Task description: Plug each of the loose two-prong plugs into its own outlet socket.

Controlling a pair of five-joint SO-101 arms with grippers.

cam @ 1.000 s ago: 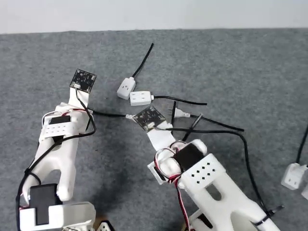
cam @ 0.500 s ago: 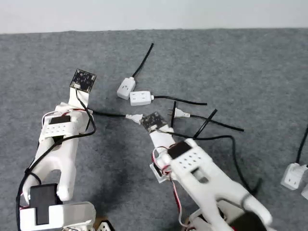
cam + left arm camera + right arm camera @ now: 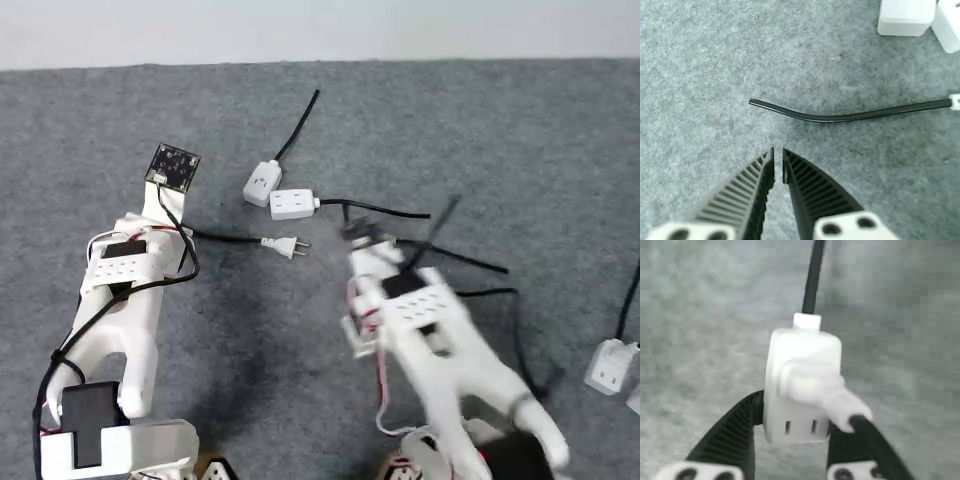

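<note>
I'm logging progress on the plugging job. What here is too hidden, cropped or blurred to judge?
- High view: the right arm is blurred and covers what lies under its tip.
- Right wrist view: blur hides whether the plug is seated in the outlet block.
- Left wrist view: two outlets are cut off by the edge, socket faces unseen.
- High view: another outlet is cropped by the right edge.
</note>
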